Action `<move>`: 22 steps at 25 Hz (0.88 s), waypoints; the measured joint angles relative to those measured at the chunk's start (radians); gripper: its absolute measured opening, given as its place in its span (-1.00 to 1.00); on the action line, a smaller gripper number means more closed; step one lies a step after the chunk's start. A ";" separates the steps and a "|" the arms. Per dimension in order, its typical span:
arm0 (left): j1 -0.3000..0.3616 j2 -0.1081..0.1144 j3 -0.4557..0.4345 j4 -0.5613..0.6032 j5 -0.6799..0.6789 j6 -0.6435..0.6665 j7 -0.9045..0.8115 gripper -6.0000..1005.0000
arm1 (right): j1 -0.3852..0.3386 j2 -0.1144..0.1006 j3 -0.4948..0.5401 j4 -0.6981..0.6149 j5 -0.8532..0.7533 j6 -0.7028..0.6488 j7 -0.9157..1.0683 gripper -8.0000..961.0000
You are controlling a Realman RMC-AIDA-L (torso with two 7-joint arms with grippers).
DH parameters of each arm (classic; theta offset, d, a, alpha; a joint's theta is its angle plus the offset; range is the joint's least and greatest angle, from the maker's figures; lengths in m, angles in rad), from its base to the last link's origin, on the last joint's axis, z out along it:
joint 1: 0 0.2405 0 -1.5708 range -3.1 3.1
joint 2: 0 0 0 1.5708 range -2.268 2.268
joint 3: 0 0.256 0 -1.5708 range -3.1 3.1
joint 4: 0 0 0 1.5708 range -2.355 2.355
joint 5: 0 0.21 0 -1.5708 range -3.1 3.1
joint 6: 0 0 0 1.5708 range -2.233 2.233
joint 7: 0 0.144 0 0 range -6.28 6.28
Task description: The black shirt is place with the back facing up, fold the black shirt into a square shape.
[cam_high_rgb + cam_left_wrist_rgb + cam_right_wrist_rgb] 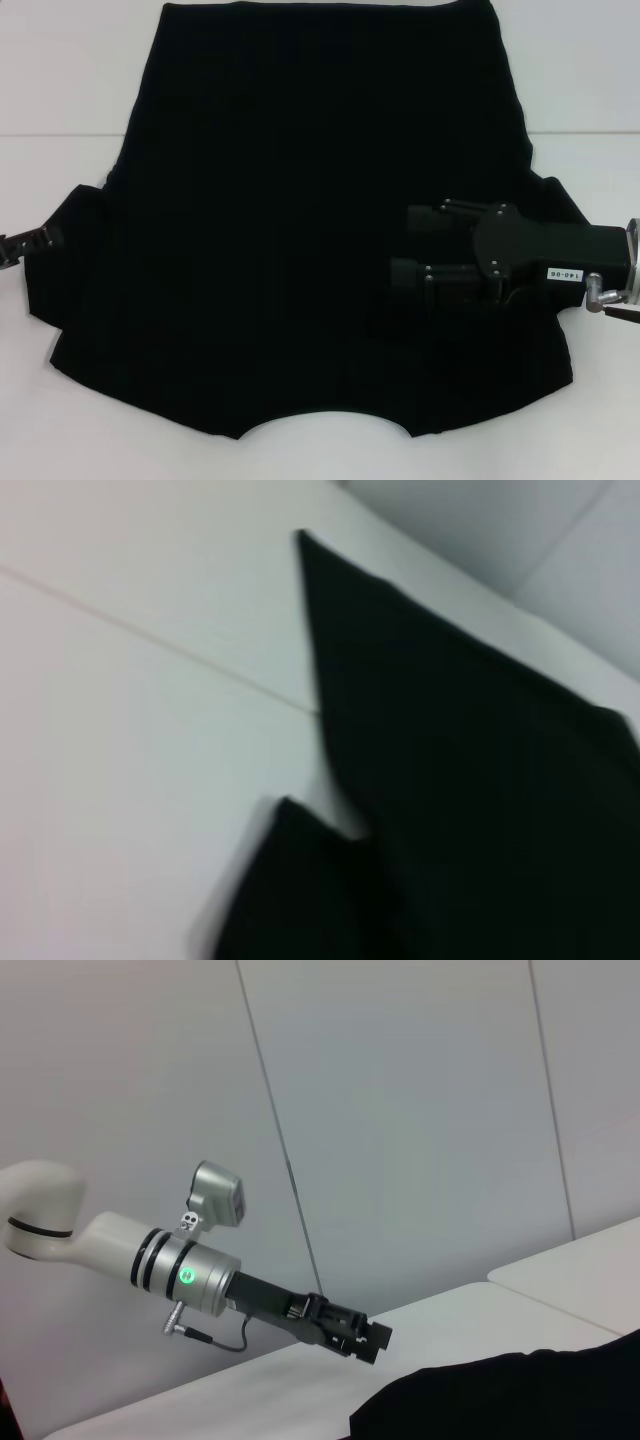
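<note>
Head view: white surface [60, 60] carries the shirt [300, 220], spread flat across most of it, collar curve nearest me, hem at the far edge, both sleeves out to the sides. I'd judge no fold is made yet, so nearly the whole task is left: sleeves and sides in, then halve lengthwise to a square. My right gripper [405, 245] lies over the shirt's right side near that sleeve, fingers apart, holding nothing I can see. My left gripper [45, 238] sits at the left sleeve's edge; right wrist view shows it [372, 1339] low by the cloth, can't tell its state.
</note>
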 joint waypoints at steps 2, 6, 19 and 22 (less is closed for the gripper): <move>0.000 -0.001 0.005 -0.001 0.018 -0.023 -0.015 0.86 | 0.001 -0.001 -0.001 0.000 0.000 0.000 0.002 0.83; -0.003 -0.002 0.009 -0.004 0.043 -0.040 -0.020 0.86 | 0.004 -0.006 -0.001 0.000 0.001 0.000 0.006 0.83; -0.007 -0.004 0.049 -0.019 0.073 -0.093 -0.021 0.86 | 0.007 -0.006 0.002 0.000 0.004 0.006 0.002 0.83; -0.007 -0.004 0.063 -0.028 0.073 -0.108 -0.019 0.86 | 0.007 -0.006 0.002 0.000 0.006 0.006 0.002 0.83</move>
